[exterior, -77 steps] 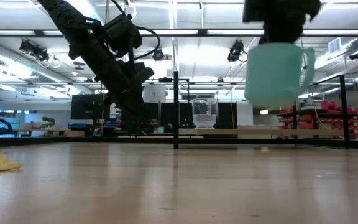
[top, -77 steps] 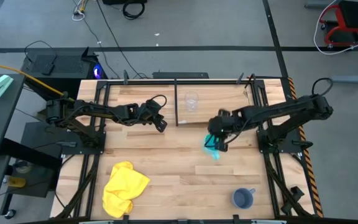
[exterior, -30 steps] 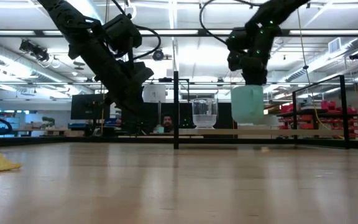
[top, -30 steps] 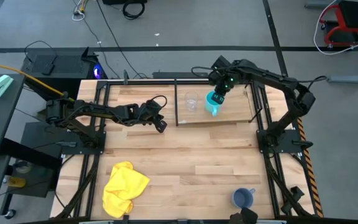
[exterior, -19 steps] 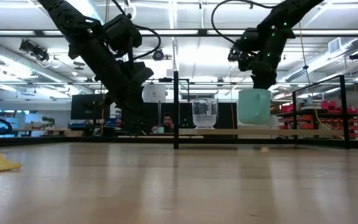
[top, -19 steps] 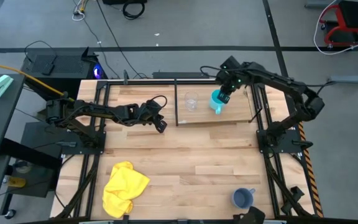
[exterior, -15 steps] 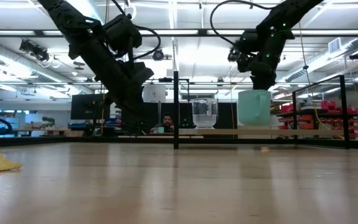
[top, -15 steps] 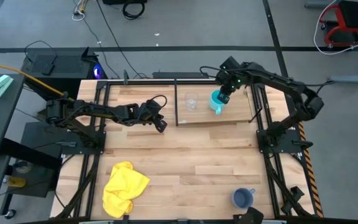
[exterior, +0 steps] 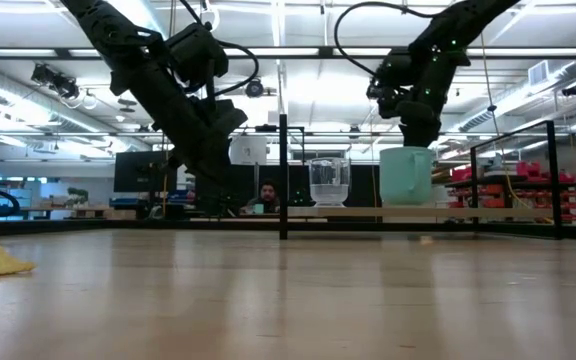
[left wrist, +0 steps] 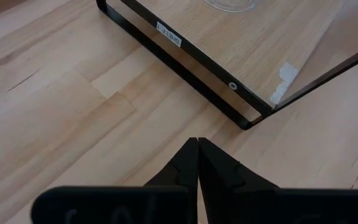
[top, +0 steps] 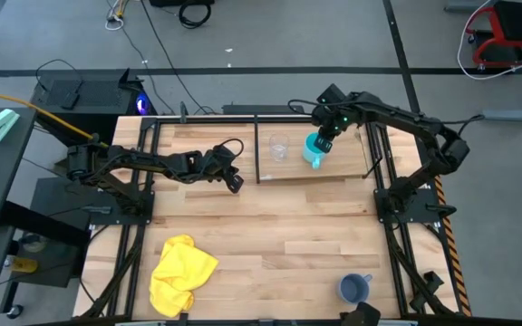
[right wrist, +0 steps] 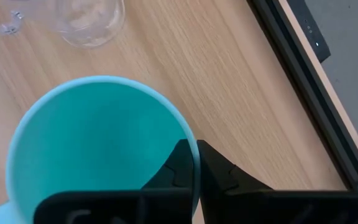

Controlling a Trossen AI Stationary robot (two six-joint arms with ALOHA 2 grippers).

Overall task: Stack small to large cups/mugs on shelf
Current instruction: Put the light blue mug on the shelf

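Observation:
The bright cyan mug [top: 313,149] is upright over the light-wood shelf board [top: 343,161], right of the clear cup [top: 279,147], which stands on the board near the black upright [top: 257,149]. My right gripper [top: 323,138] is shut on the cyan mug; in the low view the mug's base [exterior: 406,200] is at or just above the board. The grey-blue mug [top: 354,289] stands on its base near the table's near right edge. My left gripper [top: 235,182] is shut and empty, over the table left of the shelf. My right gripper holds the cyan mug by its rim [right wrist: 189,134], on the side opposite the handle. One finger [right wrist: 180,165] is inside the mug and the other [right wrist: 217,167] outside. The fingers come from above, pointing down. The mug is upright below the gripper; whether it rests on the board I cannot tell.
A yellow cloth [top: 182,272] lies crumpled near the table's near left edge. The shelf's black metal frame [left wrist: 185,59] runs along its edges. Bare plank tabletop [top: 279,226] lies between the shelf and the near edge.
My right gripper has carried the cyan mug from the table's middle to the shelf at the far edge. In the last second it has shifted slightly and gone down a little toward the board, and the mug stays upright beside the clear cup.

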